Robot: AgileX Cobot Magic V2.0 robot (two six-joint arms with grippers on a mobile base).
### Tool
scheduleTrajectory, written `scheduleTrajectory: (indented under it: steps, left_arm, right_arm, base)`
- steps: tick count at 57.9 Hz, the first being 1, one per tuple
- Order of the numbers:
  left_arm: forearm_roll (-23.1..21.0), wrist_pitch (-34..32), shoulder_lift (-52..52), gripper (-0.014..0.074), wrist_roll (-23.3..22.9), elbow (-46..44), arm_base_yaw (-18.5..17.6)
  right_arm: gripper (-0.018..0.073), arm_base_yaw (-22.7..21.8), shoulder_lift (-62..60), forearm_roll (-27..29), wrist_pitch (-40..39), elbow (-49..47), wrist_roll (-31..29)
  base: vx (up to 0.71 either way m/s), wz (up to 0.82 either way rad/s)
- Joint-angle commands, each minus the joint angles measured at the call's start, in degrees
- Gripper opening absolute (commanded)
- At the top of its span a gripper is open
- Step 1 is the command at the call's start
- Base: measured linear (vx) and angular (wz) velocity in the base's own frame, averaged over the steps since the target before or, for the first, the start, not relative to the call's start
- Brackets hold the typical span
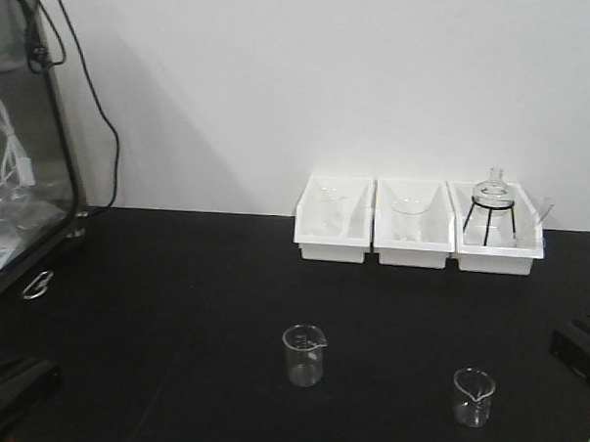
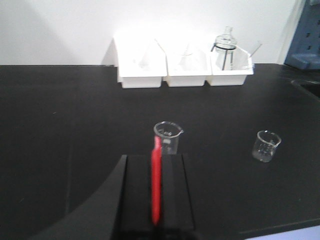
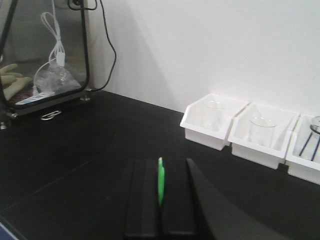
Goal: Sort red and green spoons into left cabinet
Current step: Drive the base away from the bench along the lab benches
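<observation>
Grips run lengthwise along each handle: red spoon (image 2: 156,192) clenched in the left pincer (image 2: 156,161), green spoon (image 3: 161,184) clenched in the right pincer (image 3: 160,167), probably so neither slips in transit

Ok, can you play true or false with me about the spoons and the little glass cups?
The left gripper holds the red spoon. True.
The right gripper holds a blue spoon. False: it holds the green spoon.
Two glass beakers stand on the black table. True.
Five bins sit by the wall. False: there are three white bins.
</observation>
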Motion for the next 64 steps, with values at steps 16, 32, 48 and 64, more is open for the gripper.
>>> scheduleTrajectory:
  steps: [16, 32, 48, 64]
  left_arm:
    - [-0.32, -4.17, -0.54, 0.0, -0.04, -1.79, -0.25]
    - [-0.32, -4.17, -0.54, 0.0, -0.04, -1.79, -0.25]
    - [-0.32, -4.17, -0.54, 0.0, -0.04, -1.79, -0.25]
    - [-0.32, -4.17, -0.54, 0.0, -0.04, -1.79, -0.25]
  right_arm:
    - [-0.0001, 0.16, -0.21, -0.1, -4.91, -1.7, -0.33]
    - [-0.0001, 0.16, -0.21, -0.1, -4.91, -1.7, -0.33]
    - [-0.0001, 0.16, -0.21, -0.1, -4.91, -1.7, -0.33]
    - [-0.0001, 0.16, -0.21, -0.1, -4.95, -1.7, -0.33]
  base:
    - [-0.16, 0.41]
    - [-0.14, 0.46]
    - [-0.12, 0.46]
    - [-0.09, 0.35]
